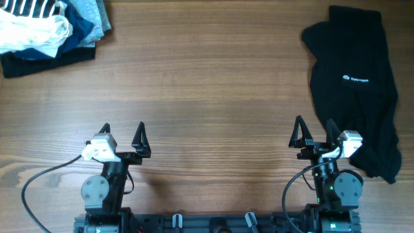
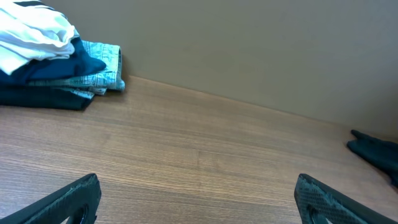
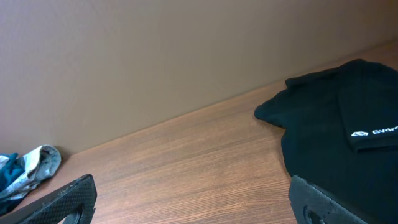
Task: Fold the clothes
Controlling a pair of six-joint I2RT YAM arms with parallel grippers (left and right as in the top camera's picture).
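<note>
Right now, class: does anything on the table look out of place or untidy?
The white T-shirt lies crumpled atop the folded pile at the far left, and the black garment sprawls unfolded at the right. Nothing looks spilled or damaged.

**Folded back, jaws wide**

I have my left arm (image 1: 103, 184) and right arm (image 1: 336, 184) tucked in at the near edge of the table (image 1: 207, 84). The left gripper (image 1: 123, 129) is toward the table's left side and the right gripper (image 1: 315, 124) toward its right. Both point across the table with fingers spread wide, holding nothing.
</note>
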